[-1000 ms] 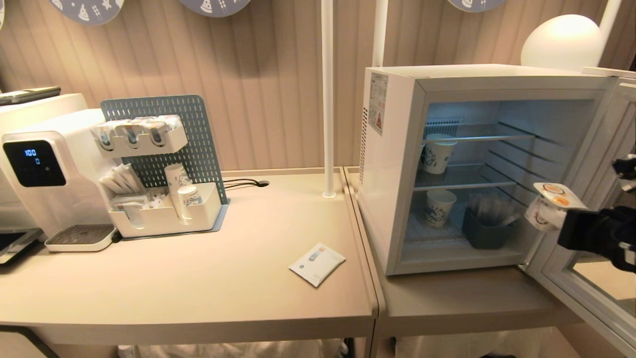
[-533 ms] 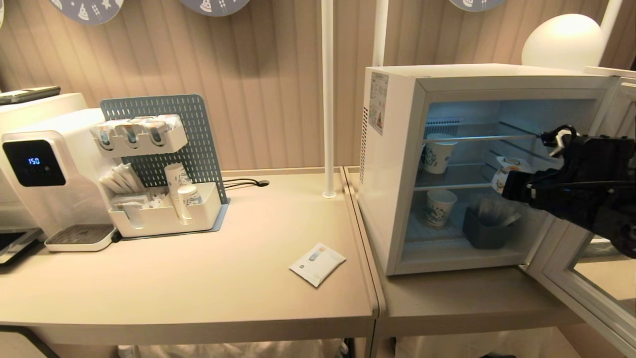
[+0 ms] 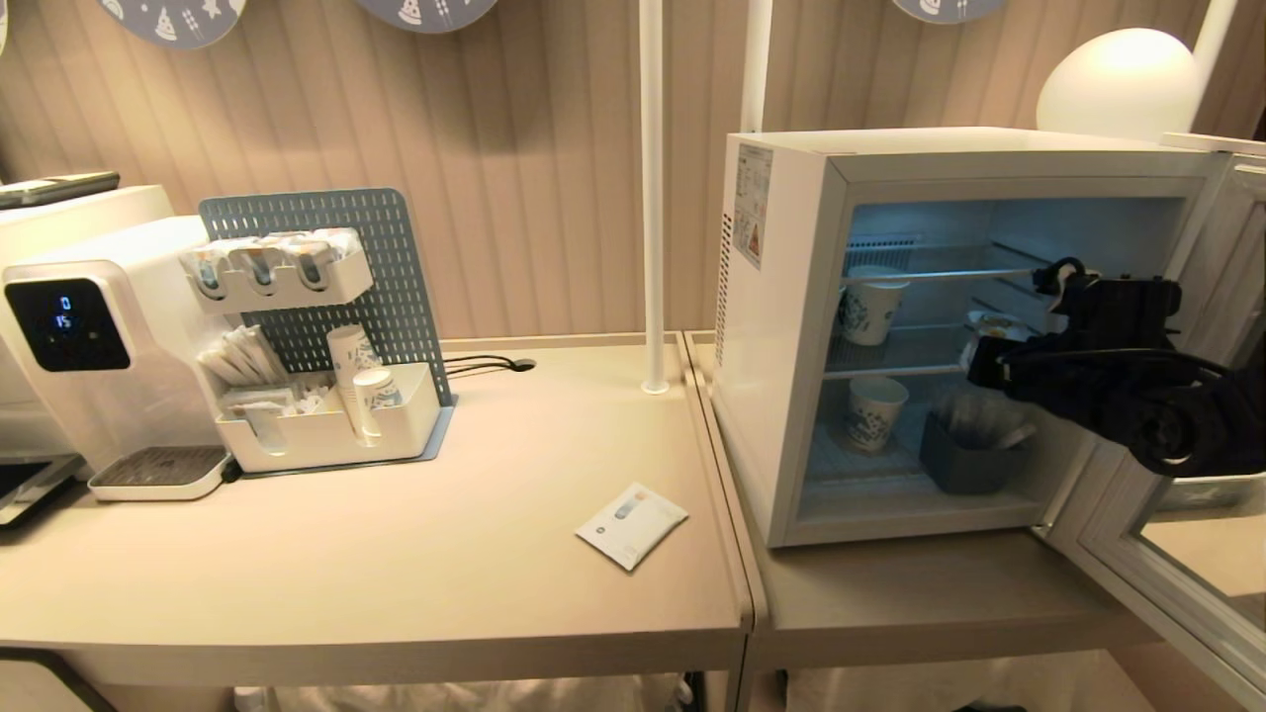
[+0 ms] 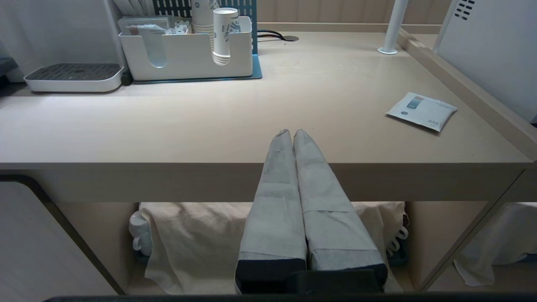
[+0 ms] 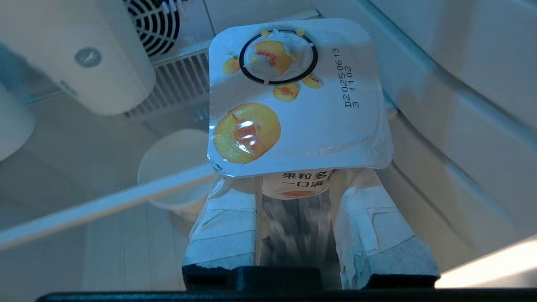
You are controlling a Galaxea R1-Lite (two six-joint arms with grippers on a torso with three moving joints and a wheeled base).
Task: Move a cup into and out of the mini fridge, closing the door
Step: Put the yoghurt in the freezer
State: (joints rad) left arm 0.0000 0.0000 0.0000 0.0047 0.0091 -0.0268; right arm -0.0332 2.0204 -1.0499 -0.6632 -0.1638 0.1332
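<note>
Left to right: the left end effector, fingers pressed together and empty, is parked at the near edge of the bench. On the bench lies a sachet. At right, the mini fridge stands with its door swung wide. The right end effector reaches into the cabinet at middle-shelf level, its fingers clamped on the sides of the cup. Step in hand: carrying the cup in. Next, presumably, setting it upright on the glass shelf, clear of the paper cup, and releasing. The lid reads "D20250613 3 1102"; the label, "果粒多".
</note>
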